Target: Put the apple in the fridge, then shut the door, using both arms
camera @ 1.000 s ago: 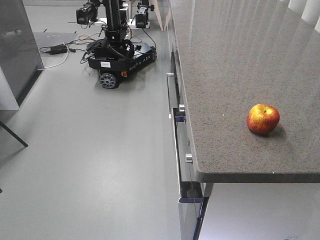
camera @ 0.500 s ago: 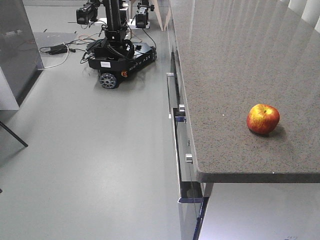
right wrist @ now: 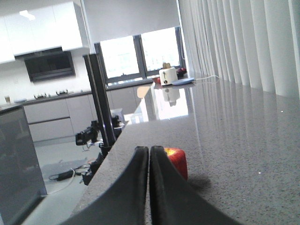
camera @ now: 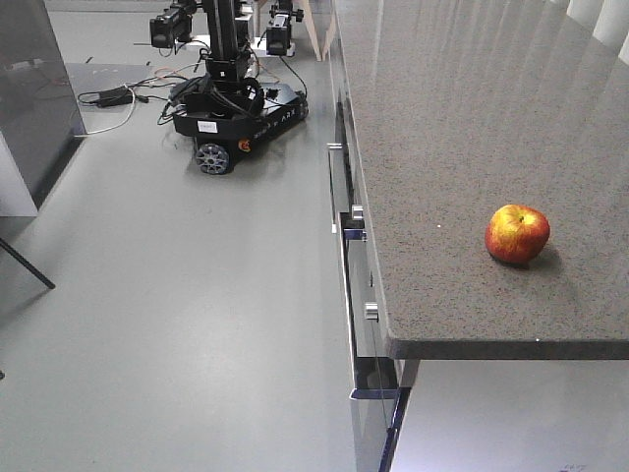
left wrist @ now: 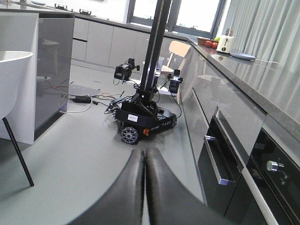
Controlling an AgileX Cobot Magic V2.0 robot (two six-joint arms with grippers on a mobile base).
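Nothing moved; apple [camera: 517,234] rests near the countertop [camera: 442,128] edge.

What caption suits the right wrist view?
Shut right gripper points at the apple resting on a grey speckled countertop.

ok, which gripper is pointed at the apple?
The right gripper: shut, above the countertop, with the apple just past its tips. The left gripper, also shut, faces open floor and another mobile robot instead.
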